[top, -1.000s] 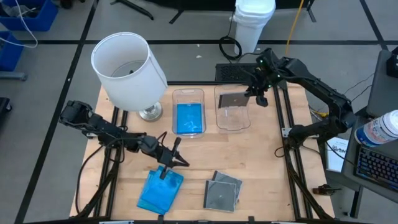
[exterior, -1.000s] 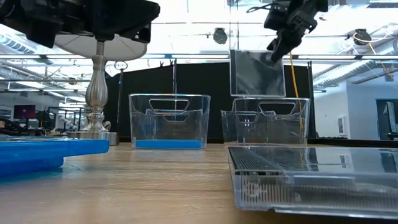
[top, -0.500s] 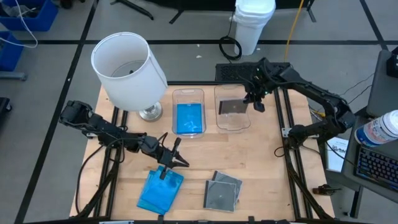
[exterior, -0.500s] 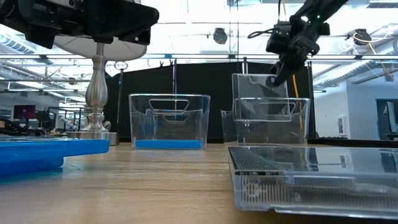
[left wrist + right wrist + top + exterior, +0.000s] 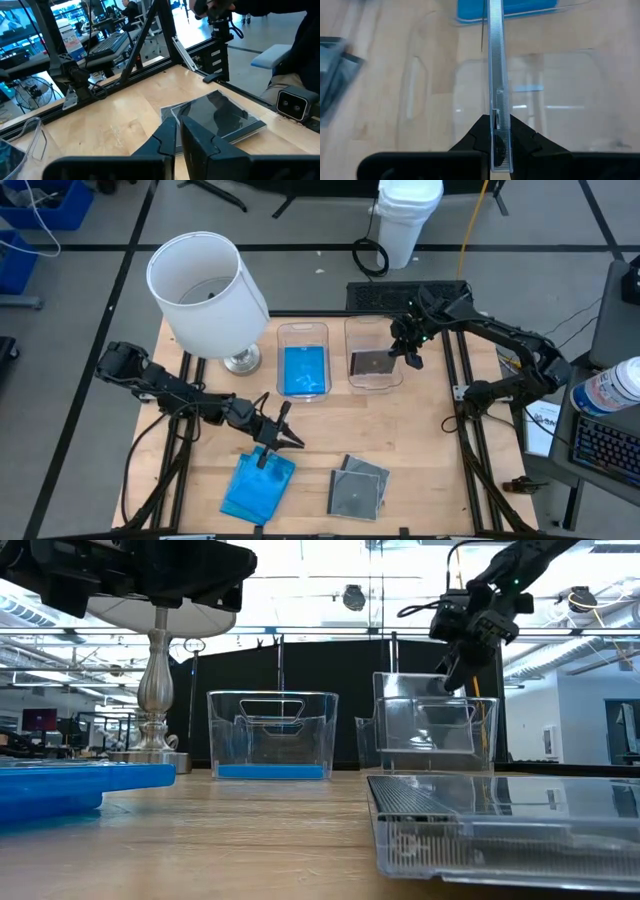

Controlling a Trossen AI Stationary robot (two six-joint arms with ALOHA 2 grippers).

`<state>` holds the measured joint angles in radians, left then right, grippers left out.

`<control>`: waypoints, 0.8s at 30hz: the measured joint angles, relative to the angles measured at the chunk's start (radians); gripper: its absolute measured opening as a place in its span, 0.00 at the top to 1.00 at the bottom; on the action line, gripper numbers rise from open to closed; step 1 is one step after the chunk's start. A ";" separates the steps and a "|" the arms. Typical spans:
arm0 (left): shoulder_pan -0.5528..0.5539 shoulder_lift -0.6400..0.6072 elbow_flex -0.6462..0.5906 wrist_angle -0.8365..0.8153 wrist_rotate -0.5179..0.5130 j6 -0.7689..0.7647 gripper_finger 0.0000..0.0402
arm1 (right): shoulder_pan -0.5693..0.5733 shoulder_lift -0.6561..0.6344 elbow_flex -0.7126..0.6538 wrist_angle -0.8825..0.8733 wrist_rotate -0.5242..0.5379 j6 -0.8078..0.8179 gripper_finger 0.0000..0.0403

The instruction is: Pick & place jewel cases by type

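The right hand [image 5: 405, 350] has come down over the far side of the worktop [image 5: 420, 430]; a second ago it held its clear jewel case [image 5: 372, 364] well above the right-hand clear bin [image 5: 374, 380], and now the case hangs upright on edge with most of it sunk below the bin's rim, as the level view across the table shows; the fingers are pinched tight on the case's top edge, and the right wrist view looks straight down its thin spine into the bin; I cannot tell whether the lower edge touches the bin floor yet. To my eye this is the end of a placing step; what remains is to let go and lift clear, and the risk is that a case dropped on edge leans against the wall rather than lying flat.

The left hand [image 5: 272, 442] sits high at the near left, well above the blue jewel cases [image 5: 258, 485] stacked there; its fingers look nearly together, with only a thin slit between them in the left wrist view, and nothing is in them; the arm has not shifted over the last second.

The other bin [image 5: 304, 332] already has a blue case [image 5: 304, 370] flat on its floor; two clear cases with dark insides [image 5: 358, 488] wait near the front edge; so the sorting looks partly done, with both piles still to clear.
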<state>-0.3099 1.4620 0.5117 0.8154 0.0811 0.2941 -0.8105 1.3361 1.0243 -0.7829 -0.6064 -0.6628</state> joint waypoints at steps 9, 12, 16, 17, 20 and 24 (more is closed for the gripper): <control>0.000 0.000 0.000 0.000 0.000 -0.001 0.91 | 0.038 0.000 -0.014 0.003 0.005 0.050 0.95; 0.000 0.000 0.000 0.000 0.000 0.004 0.91 | 0.040 0.000 -0.017 -0.001 0.004 0.050 0.95; 0.000 0.000 0.000 0.000 0.000 0.008 0.91 | 0.040 0.000 -0.058 0.021 0.006 0.050 0.95; 0.000 0.000 0.000 0.000 0.000 0.011 0.91 | 0.040 0.000 -0.074 0.037 0.007 0.050 0.95; 0.000 0.000 0.000 0.001 0.000 0.013 0.91 | 0.040 0.000 -0.101 0.073 0.008 0.050 0.95; 0.000 0.000 0.000 0.001 0.000 0.016 0.91 | 0.040 0.000 -0.105 0.082 0.016 0.050 0.95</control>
<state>-0.3099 1.4620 0.5117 0.8162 0.0807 0.3102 -0.7704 1.3365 0.9188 -0.7010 -0.5902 -0.6128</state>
